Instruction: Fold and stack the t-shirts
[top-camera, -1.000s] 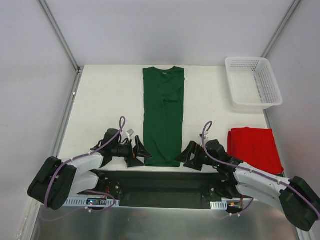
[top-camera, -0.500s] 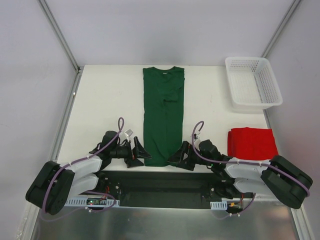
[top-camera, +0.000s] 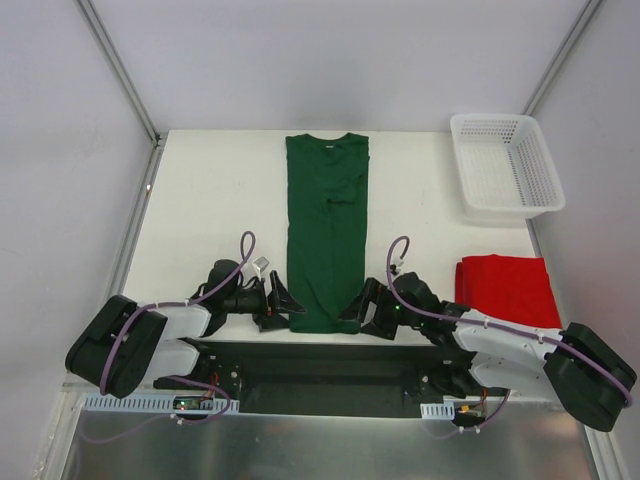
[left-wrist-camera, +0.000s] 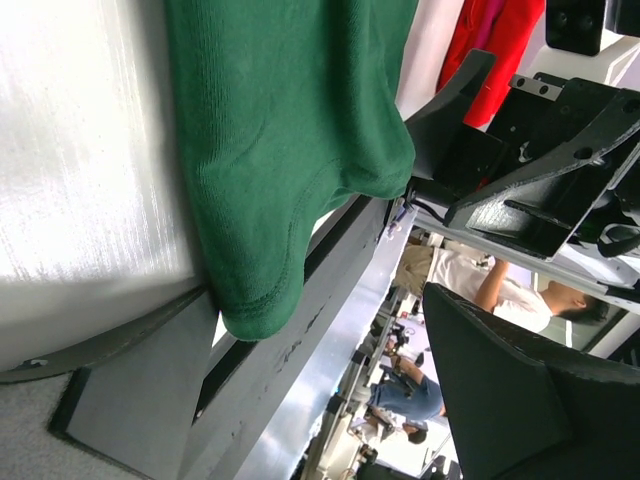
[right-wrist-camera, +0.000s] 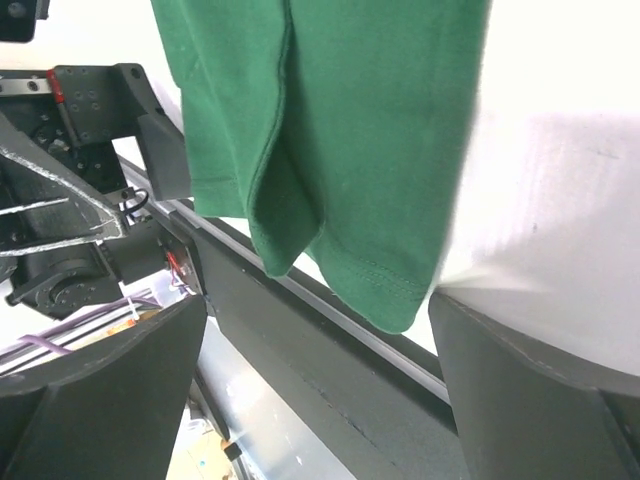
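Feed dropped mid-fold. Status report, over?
Left gripper open at near-left hem corner of green t-shirt; right gripper open at near-right corner. Shirt flat, ungripped. Red t-shirt folded at right; nothing blocking.

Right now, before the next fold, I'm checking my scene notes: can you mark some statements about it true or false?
1. The green t-shirt lies as a narrow strip, hem at the near edge of the table. True.
2. The red t-shirt is inside the basket. False: it lies folded on the table, nearer than the basket.
3. The left gripper and right gripper are open at the hem corners. True.
4. The green t-shirt overlaps the red one. False: they lie apart.
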